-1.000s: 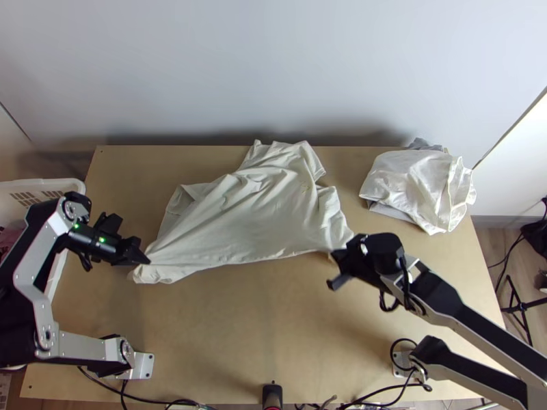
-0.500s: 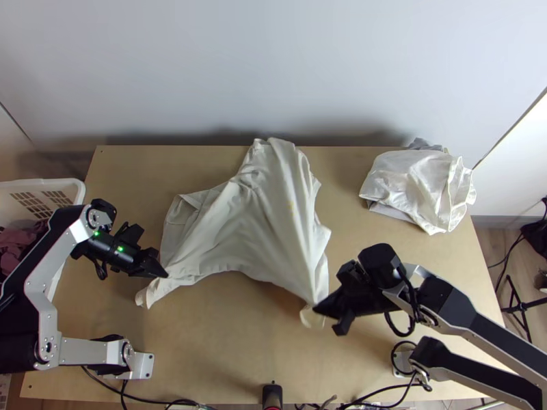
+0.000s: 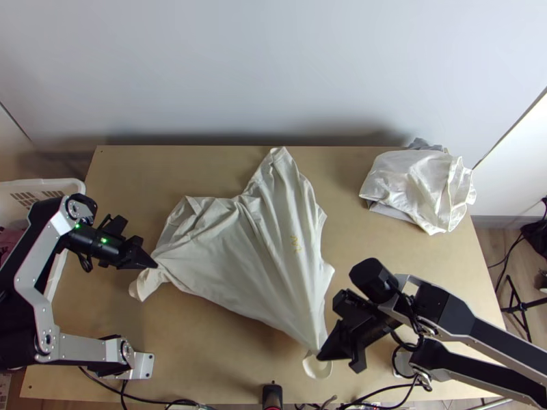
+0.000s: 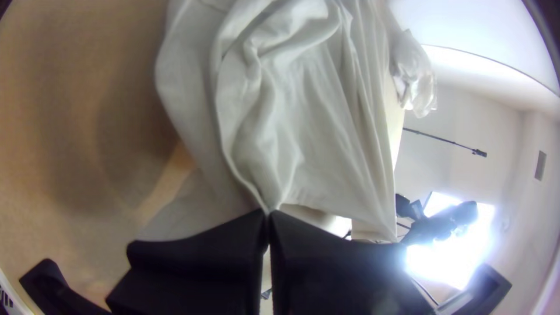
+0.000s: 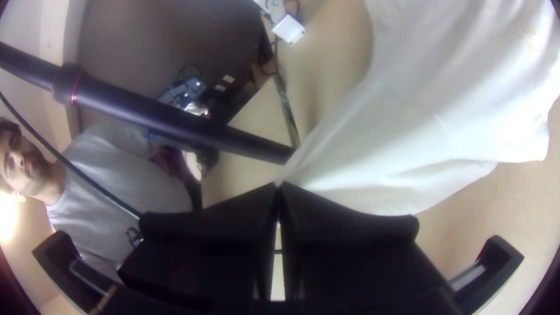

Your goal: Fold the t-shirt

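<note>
Right black gripper (image 3: 321, 355) is pulling the off-white cloth t-shirt (image 3: 246, 239) toward the wooden table (image 3: 225, 355)'s near edge; left black gripper (image 3: 156, 265) is pinching it near the left edge. Fingers closed on fabric, both. Probably spreading; next needs laying flat.

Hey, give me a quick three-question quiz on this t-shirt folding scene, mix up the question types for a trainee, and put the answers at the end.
1. Fill in the blank: the left gripper and the right gripper are both ____ on the t-shirt.
2. Multiple choice: seen from the top view, where on the table does the crumpled white cloth lie?
a) far left
b) far right
c) near left
3. True or false: the t-shirt lies in a neat, finished square.

Key: 1, shut; 2, b; 3, false: it is creased and pulled out toward both grippers.
</note>
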Robot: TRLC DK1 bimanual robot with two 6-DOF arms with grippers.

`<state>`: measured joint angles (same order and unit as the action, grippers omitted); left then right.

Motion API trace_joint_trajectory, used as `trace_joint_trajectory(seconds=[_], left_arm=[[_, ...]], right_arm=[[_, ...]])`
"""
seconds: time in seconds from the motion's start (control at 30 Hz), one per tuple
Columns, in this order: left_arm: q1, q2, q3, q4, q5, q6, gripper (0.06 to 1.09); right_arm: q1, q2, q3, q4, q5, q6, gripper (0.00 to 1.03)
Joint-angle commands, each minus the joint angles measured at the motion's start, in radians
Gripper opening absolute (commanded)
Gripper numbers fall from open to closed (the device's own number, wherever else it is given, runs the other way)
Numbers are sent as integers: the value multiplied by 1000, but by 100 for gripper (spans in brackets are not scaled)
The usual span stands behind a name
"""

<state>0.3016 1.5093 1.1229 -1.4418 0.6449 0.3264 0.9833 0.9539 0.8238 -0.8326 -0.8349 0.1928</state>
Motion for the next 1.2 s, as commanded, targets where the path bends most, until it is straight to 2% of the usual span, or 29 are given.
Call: trace_joint_trajectory(seconds=[0.0,0.03,0.07,0.1,0.13,0.17,0.2,0.27,0.3,0.33,0.37,0.5,0.57,0.63,0.87,1.0,1.17], left_arm=[[36,100,49,-6,24,-1,12],[39,118,58,-5,29,-6,12],[42,135,67,0,32,-10,12],[47,152,80,4,33,-13,13],[53,167,97,4,33,-13,18],[65,184,117,4,33,-13,29],[80,198,133,6,33,-15,46],[103,219,158,1,32,-24,95],[116,226,166,-2,30,-27,105],[126,224,170,-2,32,-33,105],[136,216,170,-3,32,-39,105],[140,160,178,-11,33,-63,105],[137,155,202,-12,32,-90,105],[140,164,236,-14,30,-115,105],[116,193,347,0,33,-199,105],[7,252,356,84,35,-293,105],[-173,384,417,167,-4,-397,105]], right_arm=[[64,23,-12,87,-52,46,3],[71,23,-26,125,-49,68,3],[78,23,-37,158,-9,73,3],[78,25,-48,216,51,117,3],[77,25,-60,263,63,163,3],[75,26,-68,291,89,177,3],[75,29,-77,308,129,183,9],[68,32,-91,314,140,185,35],[61,34,-92,313,141,183,49],[55,39,-92,300,141,183,59],[48,39,-95,299,143,181,65],[-9,57,-77,260,152,142,77],[-63,65,-34,240,152,123,78],[-138,77,17,225,152,108,84],[-400,141,170,257,178,99,84],[-463,209,244,267,241,114,89],[-460,218,270,270,289,120,89]])
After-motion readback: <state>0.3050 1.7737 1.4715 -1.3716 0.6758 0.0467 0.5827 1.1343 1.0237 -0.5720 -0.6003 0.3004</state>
